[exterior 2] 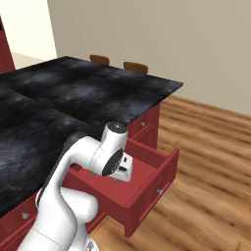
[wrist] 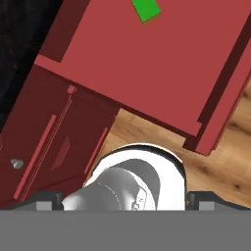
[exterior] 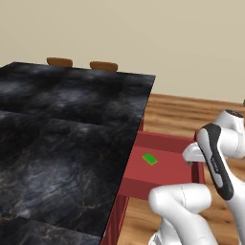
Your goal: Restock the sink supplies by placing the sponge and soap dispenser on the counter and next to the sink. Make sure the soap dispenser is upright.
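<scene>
Presently my claw [wrist: 122,206] stood spread above the open drawer [exterior: 165,172]; a shallow descent risked nudging the sponge [exterior: 150,159] aside.

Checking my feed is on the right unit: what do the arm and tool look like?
A glossy white arm of rounded, bulbous segments, with dark grey-black bands and caps at the joints. The tool has two small dark, blocky finger tips. No cables are discernible, but a dark band has a small light logo.
</scene>
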Motion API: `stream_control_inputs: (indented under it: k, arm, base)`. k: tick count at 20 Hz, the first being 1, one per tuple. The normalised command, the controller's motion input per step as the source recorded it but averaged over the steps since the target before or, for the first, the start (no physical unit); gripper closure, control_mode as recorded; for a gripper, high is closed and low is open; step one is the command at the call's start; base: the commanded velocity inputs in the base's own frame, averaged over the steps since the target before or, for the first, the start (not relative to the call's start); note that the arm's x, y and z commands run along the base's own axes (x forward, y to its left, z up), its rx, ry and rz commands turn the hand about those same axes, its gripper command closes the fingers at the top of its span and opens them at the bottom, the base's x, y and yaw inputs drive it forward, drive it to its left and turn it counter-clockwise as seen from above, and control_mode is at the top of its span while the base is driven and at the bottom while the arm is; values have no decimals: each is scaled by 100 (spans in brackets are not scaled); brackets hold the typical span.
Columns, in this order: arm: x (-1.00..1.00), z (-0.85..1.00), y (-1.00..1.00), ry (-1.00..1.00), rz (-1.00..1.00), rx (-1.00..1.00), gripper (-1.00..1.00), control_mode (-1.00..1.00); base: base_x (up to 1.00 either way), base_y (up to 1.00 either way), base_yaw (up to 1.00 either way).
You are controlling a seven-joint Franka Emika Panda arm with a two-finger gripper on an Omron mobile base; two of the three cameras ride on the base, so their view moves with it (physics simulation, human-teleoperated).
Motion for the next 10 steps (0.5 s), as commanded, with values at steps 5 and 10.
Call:
stream_control_inputs:
  k: [5,10]
  arm:
    - [62,-44,0,5,-5,-1,-100,-100]
    - [46,-66,4,1,-11,-7,-100,-100]
  base:
    - [0,0,0]
    - [0,0,0]
